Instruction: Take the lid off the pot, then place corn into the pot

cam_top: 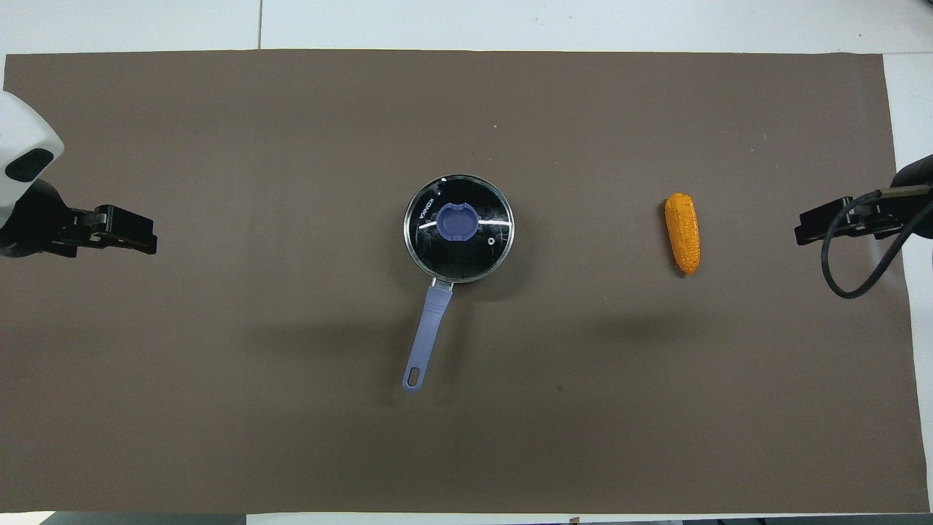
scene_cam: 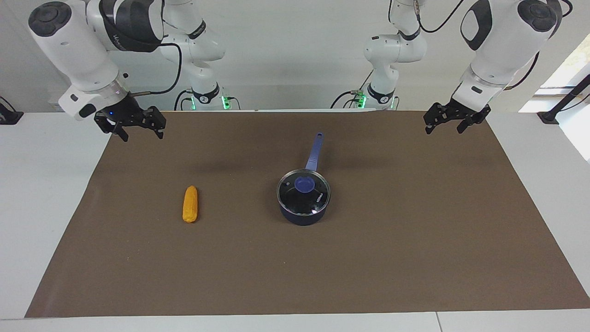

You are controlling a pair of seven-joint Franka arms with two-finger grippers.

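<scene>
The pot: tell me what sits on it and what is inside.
The lid rests on the pot. Through the glass only a dark interior shows, nothing in it; under the blue knob is hidden.

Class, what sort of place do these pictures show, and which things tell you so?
Probably a robotics lab: two arms bolted at a table, a brown mat as workspace, and props only, a lidded pot and a corn.

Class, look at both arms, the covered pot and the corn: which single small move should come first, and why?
Probably the left gripper, open over the mat's edge, should travel to above the blue knob of the lid. The lid sits on the pot, so the corn cannot go in yet. The right gripper, also open, waits.
</scene>
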